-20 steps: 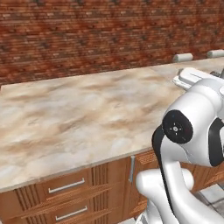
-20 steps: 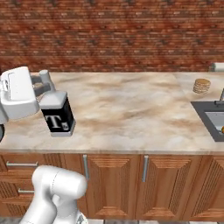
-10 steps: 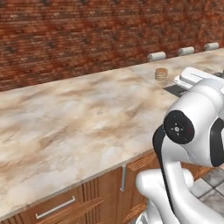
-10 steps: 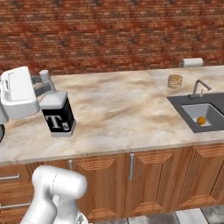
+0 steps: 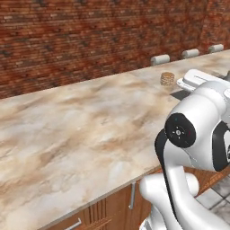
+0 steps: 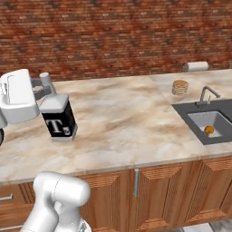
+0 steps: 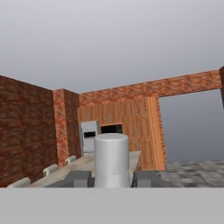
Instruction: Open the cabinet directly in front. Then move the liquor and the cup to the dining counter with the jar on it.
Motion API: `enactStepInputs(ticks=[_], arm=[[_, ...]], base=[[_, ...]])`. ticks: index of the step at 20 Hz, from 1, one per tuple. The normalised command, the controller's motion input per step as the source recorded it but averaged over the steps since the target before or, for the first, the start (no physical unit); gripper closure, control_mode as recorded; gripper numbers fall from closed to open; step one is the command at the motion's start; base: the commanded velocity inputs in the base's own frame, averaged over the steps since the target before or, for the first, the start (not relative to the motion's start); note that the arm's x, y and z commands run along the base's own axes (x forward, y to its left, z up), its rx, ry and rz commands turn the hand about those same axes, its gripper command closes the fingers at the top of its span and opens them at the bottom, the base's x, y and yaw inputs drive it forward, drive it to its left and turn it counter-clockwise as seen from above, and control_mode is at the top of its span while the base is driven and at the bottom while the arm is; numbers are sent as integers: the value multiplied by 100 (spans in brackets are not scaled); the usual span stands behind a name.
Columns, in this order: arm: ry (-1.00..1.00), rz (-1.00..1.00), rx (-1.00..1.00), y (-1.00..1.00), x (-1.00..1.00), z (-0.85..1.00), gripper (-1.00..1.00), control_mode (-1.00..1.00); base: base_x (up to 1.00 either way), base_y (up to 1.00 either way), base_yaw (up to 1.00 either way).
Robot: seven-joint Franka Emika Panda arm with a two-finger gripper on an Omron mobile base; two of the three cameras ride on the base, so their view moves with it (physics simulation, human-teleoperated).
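The liquor is held clamped in the jaws of the gripper, above the desk near its left front edge, upright. A sink is set at the right.

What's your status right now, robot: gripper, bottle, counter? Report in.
Gripper shut on liquor, held upright above dining counter. Jar stands far along, near sink. Path over the marble looks clear.

The arm rises from the base and bends forward at the elbow. The gripper is level, fingers closed on the liquor, held upright.
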Motion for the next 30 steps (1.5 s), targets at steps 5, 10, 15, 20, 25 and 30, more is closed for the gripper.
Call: enactStepInputs(ticks=[5,10,15,20,25,30], arm=[[0,0,0,0,0,0,100,100],[0,0,0,0,0,0,100,100],[0,0,0,0,0,0,100,100],[0,0,0,0,0,0,100,100],[0,0,0,0,0,0,100,100],[0,0,0,0,0,0,100,100]], base=[[12,-28,0],[-42,-34,0],[-74,-38,-4],[-7,-43,-3],[0,-61,0],[0,-73,0]])
